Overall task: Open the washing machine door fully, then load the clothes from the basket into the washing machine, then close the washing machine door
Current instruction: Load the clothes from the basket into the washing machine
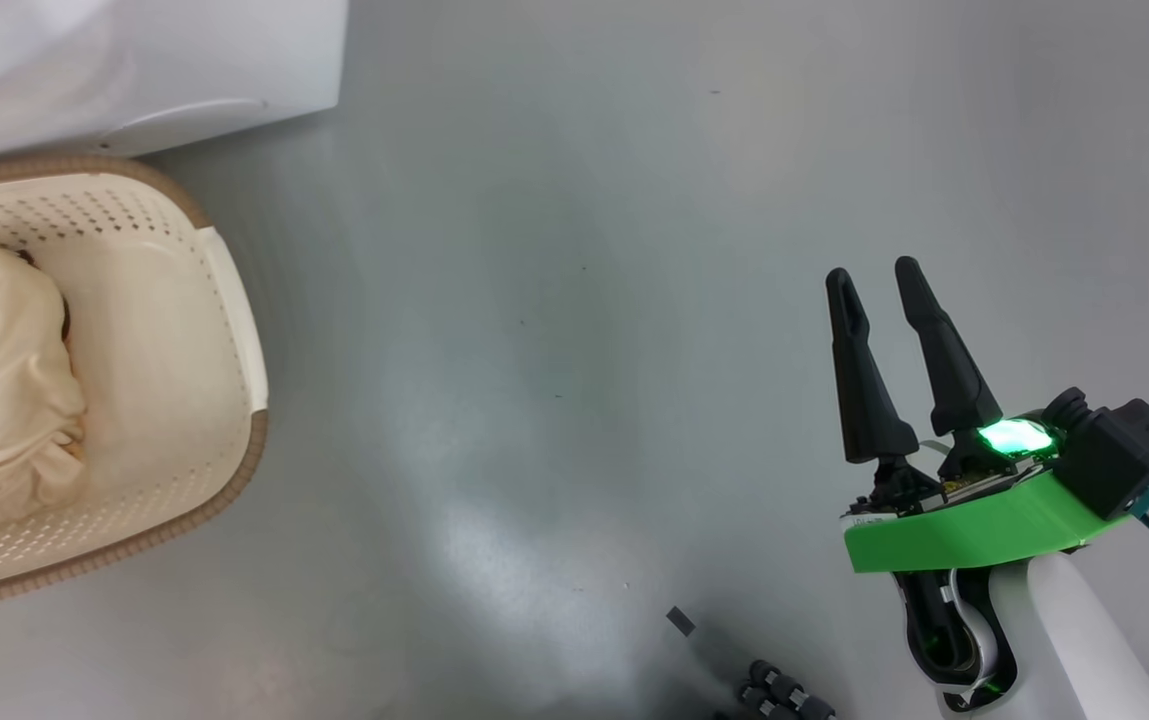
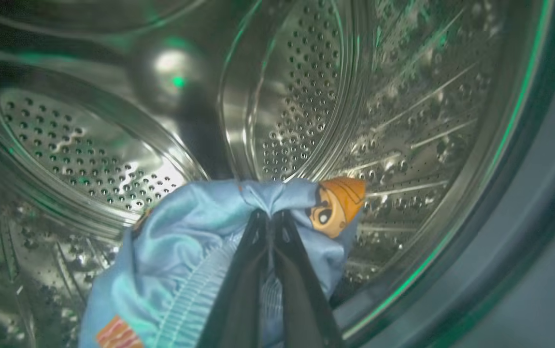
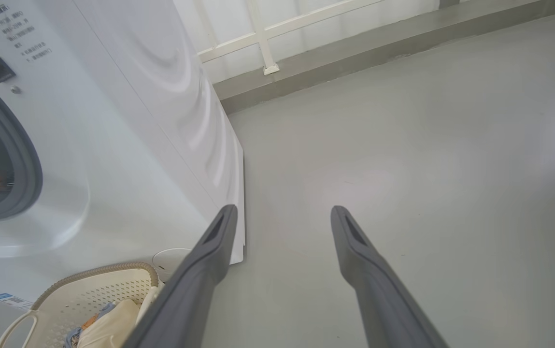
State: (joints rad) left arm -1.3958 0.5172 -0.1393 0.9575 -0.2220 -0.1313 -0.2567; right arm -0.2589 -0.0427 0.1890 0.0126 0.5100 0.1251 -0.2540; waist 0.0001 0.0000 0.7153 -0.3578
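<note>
Inside the washing machine's perforated steel drum [image 2: 306, 96], the left gripper [image 2: 270, 215] has its two dark fingers pressed together on a pinch of a light blue garment [image 2: 185, 232]. The cloth bunches at the fingertips and hangs down on both sides of them. An orange cartoon face is printed on the fold just right of the tips, and an orange striped patch shows at the garment's lower edge. The dark gasket [image 2: 538, 217] curves down the right side of the left wrist view, so the garment is past the opening and in front of the drum's back wall.

The right gripper [image 1: 879, 280] is open and empty — its fingers stand well apart over the bare grey floor [image 1: 574, 300], touching nothing, with a green bracket [image 1: 974, 525] and a lit green lamp behind them.

At the left edge of the head view, the cream basket [image 1: 234, 490] sits on the floor just beside the white washing machine [image 1: 134, 60], well apart from the right gripper. A cream garment [image 1: 4, 390] lies bundled in it, with a bit of blue and orange cloth showing at its left. From the right wrist view, the machine's grey gasket rings its round opening, and a blue label [image 3: 9, 299] sits low on the front by the basket — what lies in the opening is too dark to tell from there.
</note>
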